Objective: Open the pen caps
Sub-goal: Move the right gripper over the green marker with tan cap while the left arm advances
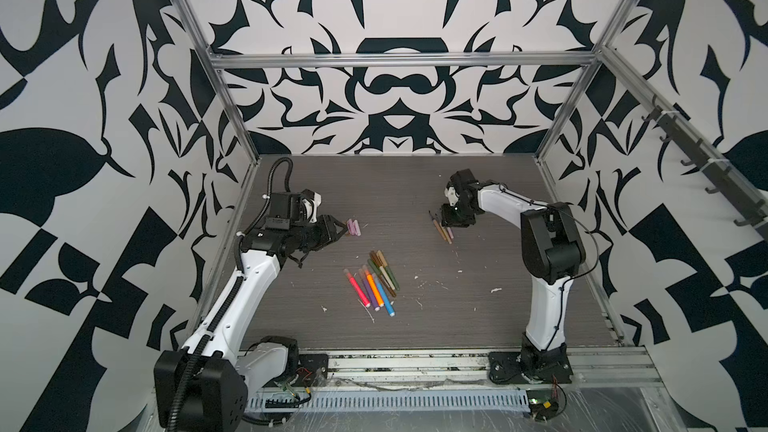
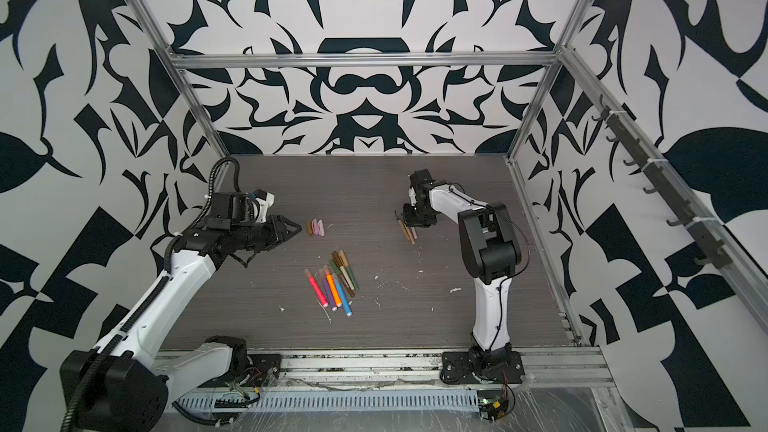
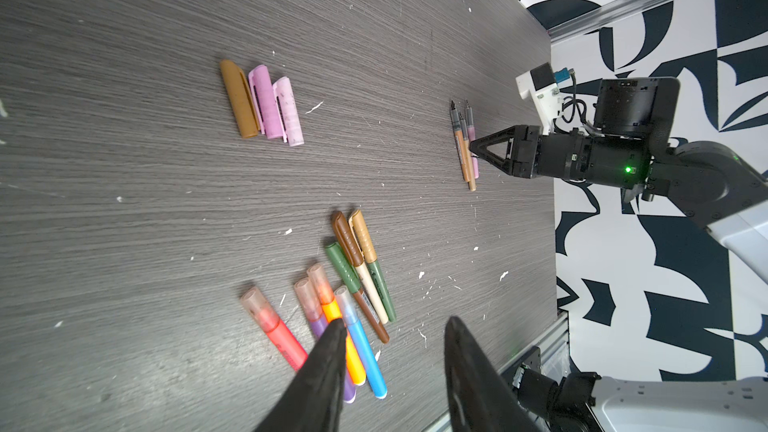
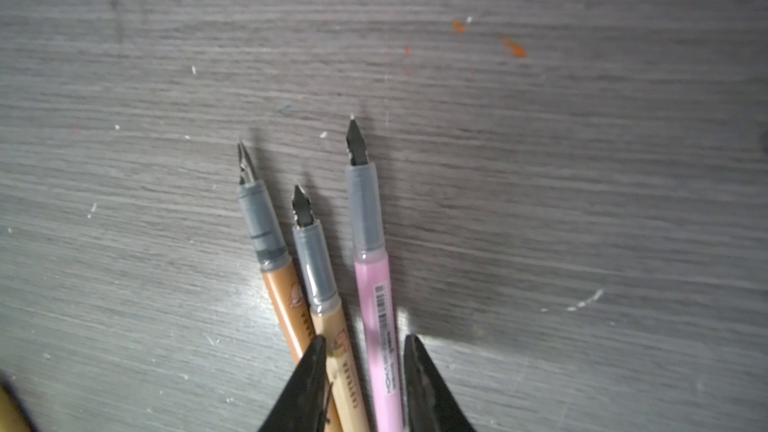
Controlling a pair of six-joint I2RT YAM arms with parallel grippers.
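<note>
Three removed pen caps point(image 3: 262, 101), one brown and two pink, lie side by side at the left of the table, also in both top views point(image 1: 353, 227) point(image 2: 316, 227). My left gripper point(image 3: 395, 334) hovers open and empty just left of them point(image 1: 340, 231). Three uncapped pens point(image 1: 442, 231) with bare nibs lie at the right. My right gripper point(image 4: 361, 351) stands low over them, jaws apart astride the pink pen point(image 4: 374, 305) and the tan pen point(image 4: 328, 326); the orange-brown pen point(image 4: 286, 305) lies outside. Several capped pens point(image 1: 374, 284) lie in a heap mid-table.
The heap holds thick pink, purple, orange and blue markers point(image 3: 357, 347) with pale translucent caps and thin brown, tan and olive pens point(image 3: 361, 268). White scraps point(image 1: 494, 290) dot the dark wood table point(image 1: 457, 317). Metal frame rails point(image 1: 582, 243) line its edges.
</note>
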